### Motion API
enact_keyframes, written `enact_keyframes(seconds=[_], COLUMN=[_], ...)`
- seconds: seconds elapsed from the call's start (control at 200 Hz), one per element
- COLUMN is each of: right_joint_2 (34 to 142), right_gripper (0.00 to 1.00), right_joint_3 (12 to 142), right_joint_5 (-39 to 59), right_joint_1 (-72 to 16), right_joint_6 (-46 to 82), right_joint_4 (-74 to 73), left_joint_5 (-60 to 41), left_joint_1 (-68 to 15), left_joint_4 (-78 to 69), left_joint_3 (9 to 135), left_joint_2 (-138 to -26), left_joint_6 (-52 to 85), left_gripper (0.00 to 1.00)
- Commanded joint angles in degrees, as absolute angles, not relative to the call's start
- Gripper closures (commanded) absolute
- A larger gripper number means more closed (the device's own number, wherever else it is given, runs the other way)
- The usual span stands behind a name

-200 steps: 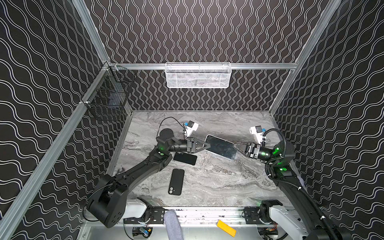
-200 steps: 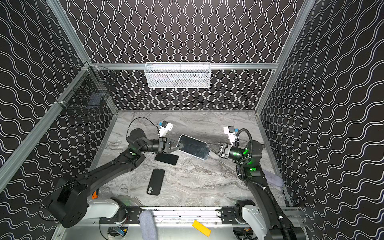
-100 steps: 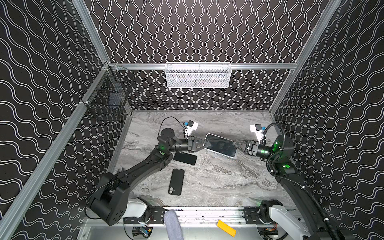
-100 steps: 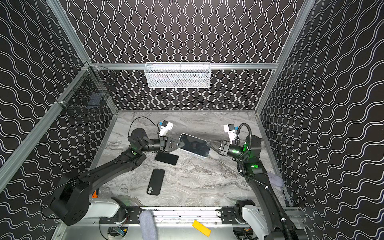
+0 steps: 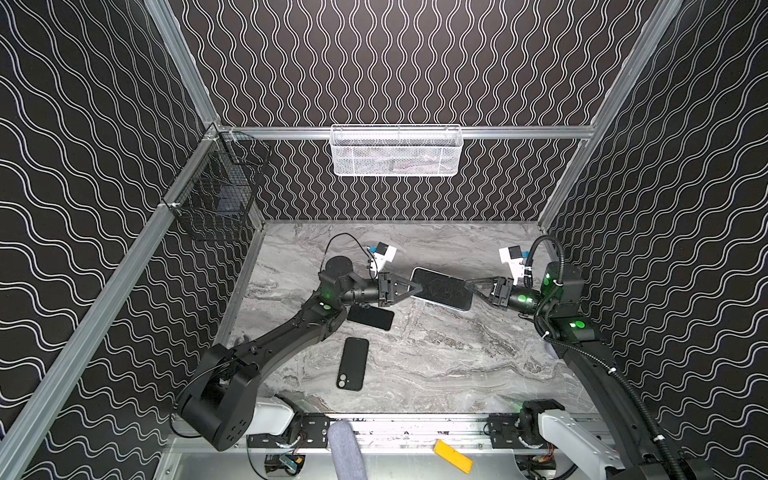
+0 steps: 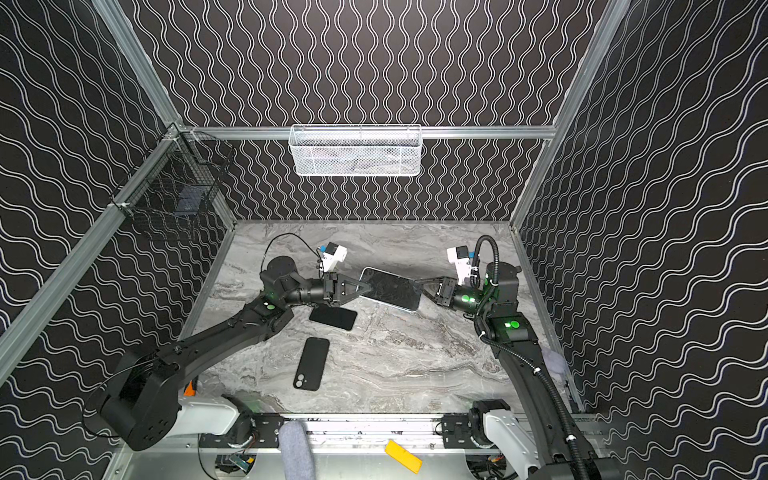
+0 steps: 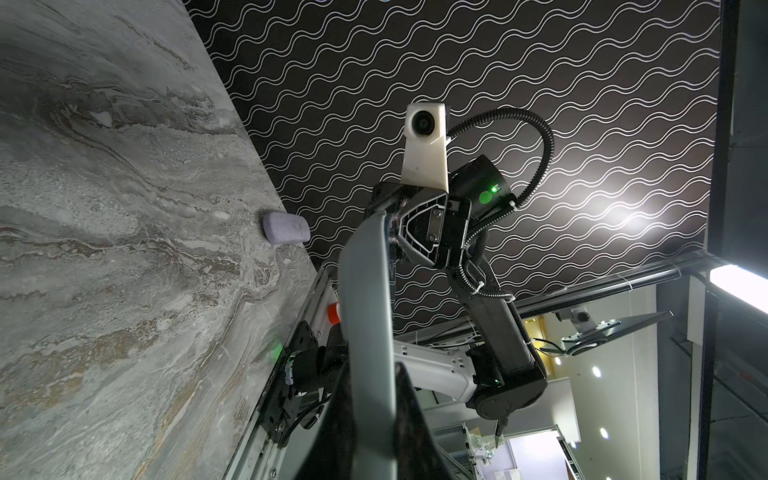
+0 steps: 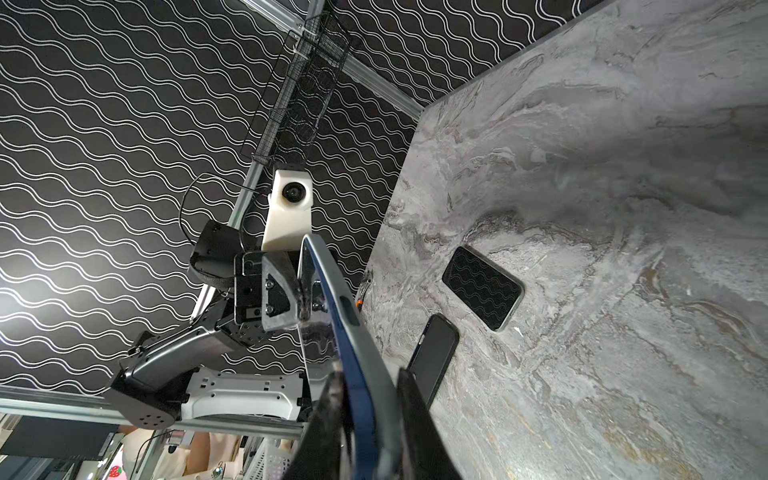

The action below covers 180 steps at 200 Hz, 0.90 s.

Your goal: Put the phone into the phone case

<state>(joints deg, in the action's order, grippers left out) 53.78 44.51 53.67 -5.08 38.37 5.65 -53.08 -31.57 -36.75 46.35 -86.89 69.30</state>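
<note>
1. Phone (image 5: 442,289) is held off the marble table (image 5: 457,365), between your two arms near the middle of the cell. Both top views show its dark screen facing up.
2. Your black phone case (image 5: 353,363) lies flat on the table toward the front rail, camera openings at its front end, well apart from the held phone (image 6: 390,289).
3. A second phone (image 5: 371,318), black and screen up, lies on the table partly under your left arm, near the case without touching it.
4. Your left gripper (image 5: 417,286) is clamped on the phone's left end.
5. Your right gripper (image 5: 469,284) is clamped on the opposite end, one finger on each face in the right wrist view, so the phone bridges both grippers.
</note>
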Motion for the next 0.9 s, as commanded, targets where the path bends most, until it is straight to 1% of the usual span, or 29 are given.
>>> enact_keyframes(seconds=[0.0,0.045,0.115,0.165,0.28,0.36,0.46,0.511,0.546,0.631,0.761,0.831,0.896], right_joint_2=[54.1,54.1,53.7,53.4,53.2,52.9,51.5,50.4,49.5,47.6,46.5,46.1,45.6], right_gripper=[0.87,0.73,0.61,0.51,0.35,0.27,0.22,0.17,0.13,0.08,0.09,0.12,0.15], right_joint_3=[43.6,43.2,42.9,43.0,42.3,41.2,38.7,37.1,35.8,32.5,29.2,28.7,28.8], right_joint_5=[40.4,42.5,44.0,44.2,45.6,46.6,50.4,53.0,54.7,59.0,62.6,62.8,62.1], right_joint_1=[-4.4,-4.4,-4.4,-4.4,-3.8,-2.8,-1.2,-0.8,-0.6,-0.5,-0.6,-0.6,-0.6], right_joint_6=[37.6,38.4,38.8,38.7,38.9,39.6,41.9,43.6,45.2,50.3,58.3,60.0,59.8], right_joint_4=[6.5,4.4,2.7,2.7,2.2,1.7,-2.4,-6.0,-9.3,-19.0,-32.2,-34.3,-33.4], left_joint_5=[-54.0,-53.5,-53.0,-52.6,-52.0,-51.9,-51.8,-51.5,-51.2,-50.4,-50.0,-50.1,-50.0], left_joint_1=[-31.3,-31.2,-31.3,-31.3,-31.2,-31.2,-31.2,-31.1,-31.1,-31.1,-31.1,-31.1,-31.0], left_joint_4=[-48.8,-51.8,-57.6,-60.6,-63.1,-61.3,-57.6,-55.7,-54.7,-53.4,-54.6,-56.2,-57.1], left_joint_3=[45.9,45.5,45.0,45.0,45.7,46.6,47.5,47.9,48.0,48.3,48.6,48.6,48.5], left_joint_2=[-87.4,-88.1,-89.4,-90.2,-91.1,-90.8,-89.9,-89.6,-89.3,-89.0,-89.7,-90.3,-90.6], left_joint_6=[71.1,73.4,76.9,78.8,80.5,79.5,77.3,76.3,75.6,75.0,76.0,77.1,77.7], left_gripper=[1.00,1.00,1.00,1.00,1.00,1.00,1.00,1.00,1.00,1.00,1.00,1.00,1.00])
